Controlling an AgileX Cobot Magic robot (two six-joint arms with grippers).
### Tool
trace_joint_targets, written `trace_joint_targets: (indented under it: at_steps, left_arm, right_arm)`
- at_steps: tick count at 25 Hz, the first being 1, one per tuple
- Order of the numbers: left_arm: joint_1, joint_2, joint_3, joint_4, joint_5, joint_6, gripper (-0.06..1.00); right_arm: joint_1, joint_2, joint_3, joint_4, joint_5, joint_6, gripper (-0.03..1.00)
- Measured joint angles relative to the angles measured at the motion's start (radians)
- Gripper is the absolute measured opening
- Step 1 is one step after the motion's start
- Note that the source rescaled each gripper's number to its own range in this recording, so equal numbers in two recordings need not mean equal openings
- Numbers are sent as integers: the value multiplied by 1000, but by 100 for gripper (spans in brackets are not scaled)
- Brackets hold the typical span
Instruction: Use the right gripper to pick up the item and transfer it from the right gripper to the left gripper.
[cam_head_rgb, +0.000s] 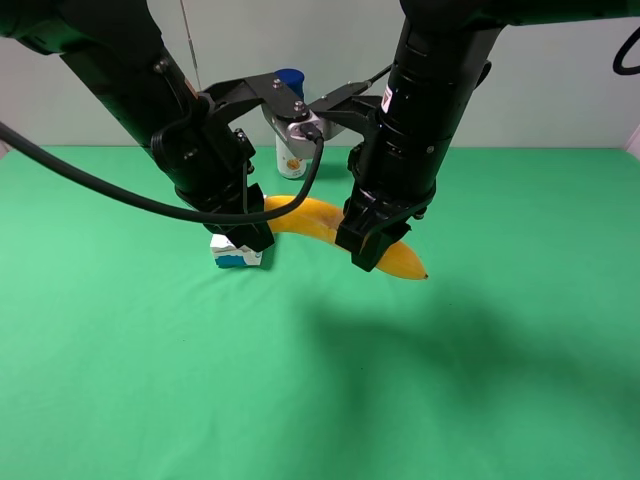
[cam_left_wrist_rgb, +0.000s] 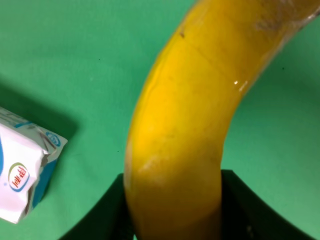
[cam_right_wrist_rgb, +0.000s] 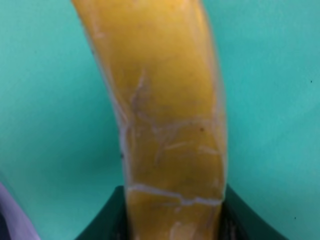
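Above the table (cam_head_rgb: 500, 400), left gripper (cam_head_rgb: 255, 236) and right gripper (cam_head_rgb: 368, 250) fingers clasp the crosswise banana (cam_head_rgb: 310, 218), tip rightward.

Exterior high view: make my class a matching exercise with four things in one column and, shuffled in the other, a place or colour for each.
Column one
1 banana
2 carton
3 bottle
4 right gripper

Column two
A stands at the back, blue cap
B grips the banana near its pointed end
C yellow, held by both grippers
D white and blue, on the table, partly hidden by the left gripper

Pairs: 1-C, 2-D, 3-A, 4-B
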Motion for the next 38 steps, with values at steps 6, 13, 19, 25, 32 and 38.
trace_joint_targets:
  at_steps: [6,13,19,25,32,38]
  left_arm:
    - [0,0,0,5,-3,0,5]
    - [0,0,0,12,-9,4,0]
    - [0,1,0,7,-16,4,0]
    - [0,3,-7,-8,-33,8,0]
    - [-1,3,-7,-6,-29,9,0]
    - [-1,3,-7,-6,-28,9,0]
  right_arm:
    - [0,0,0,0,-9,4,5]
    - [0,0,0,2,-11,15,95]
    - [0,-7,-12,-29,-22,42,100]
    - [-2,-18,-94,-108,9,109,100]
    - [-73,-62,-100,-107,38,116,100]
    - [-128,-134,-100,-104,76,124,100]
